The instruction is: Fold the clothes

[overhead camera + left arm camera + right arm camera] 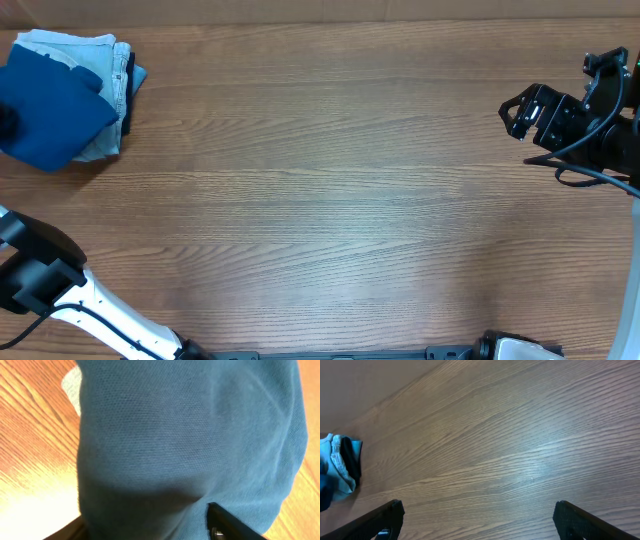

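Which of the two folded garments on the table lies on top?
The deep blue polo shirt lies on top. The pale denim jeans sit beneath it, showing only where they stick out past its edges.

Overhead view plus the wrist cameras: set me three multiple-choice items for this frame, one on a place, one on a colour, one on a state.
1. Where does the teal polo shirt lie?
A. mid-frame
B. on the jeans, at the upper left of the overhead view
C. at the right edge

2. What colour are the jeans beneath it?
A. black
B. red
C. pale blue

3. How is the right tool?
A. open and empty
B. shut on the shirt
C. shut on nothing

Key: B, the shirt sits folded on the jeans in the upper left corner. C, light denim shows around the shirt. A, its fingers stand wide apart over the bare table.
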### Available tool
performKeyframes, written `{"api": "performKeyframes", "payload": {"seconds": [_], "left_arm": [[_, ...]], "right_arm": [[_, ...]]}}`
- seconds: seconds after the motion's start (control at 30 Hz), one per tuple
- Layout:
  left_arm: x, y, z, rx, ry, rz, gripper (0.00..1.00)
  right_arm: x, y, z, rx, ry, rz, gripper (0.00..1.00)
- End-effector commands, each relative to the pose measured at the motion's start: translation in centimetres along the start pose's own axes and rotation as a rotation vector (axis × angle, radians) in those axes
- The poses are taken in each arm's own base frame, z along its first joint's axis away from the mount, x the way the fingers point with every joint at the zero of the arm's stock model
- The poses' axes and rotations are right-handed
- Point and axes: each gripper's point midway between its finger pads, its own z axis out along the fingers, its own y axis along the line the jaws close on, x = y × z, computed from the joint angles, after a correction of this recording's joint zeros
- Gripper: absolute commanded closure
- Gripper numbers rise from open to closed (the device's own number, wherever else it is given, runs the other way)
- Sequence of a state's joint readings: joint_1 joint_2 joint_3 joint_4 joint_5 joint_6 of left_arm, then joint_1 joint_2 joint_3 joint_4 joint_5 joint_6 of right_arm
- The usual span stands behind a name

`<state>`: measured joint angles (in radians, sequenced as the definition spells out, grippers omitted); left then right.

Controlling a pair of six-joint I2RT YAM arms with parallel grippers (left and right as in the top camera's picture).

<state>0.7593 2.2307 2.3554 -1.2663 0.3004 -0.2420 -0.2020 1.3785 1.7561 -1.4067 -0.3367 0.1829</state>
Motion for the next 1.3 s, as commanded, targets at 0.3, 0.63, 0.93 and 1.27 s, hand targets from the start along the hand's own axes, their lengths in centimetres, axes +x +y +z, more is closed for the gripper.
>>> {"api": "performKeyframes", "payload": {"seconds": [0.3,0.63,0.93,1.27], "left_arm": [[-0.7,-3.8,-2.9,0.168,-0.048,0.034,0.61],[2.1,-1.7,-2.9,0.077,0.063,-0.018,0.42],[3.1,-2.0,-4.8,0.077,0.071,0.039,0.53],[3.1,-3.0,-8.2,0.065,0.000,0.207,0.43]], "right_arm": [[-0.7,0.5,-0.7,-0.014,-0.037,-0.022,0.00],[-0.7,0.5,-0.7,-0.013,-0.037,-0.041,0.00],[-0.8,0.5,-0.7,-0.014,-0.038,-0.041,0.00],[-1.2,0.6,-0.7,-0.018,-0.054,-0.047,0.00]]}}
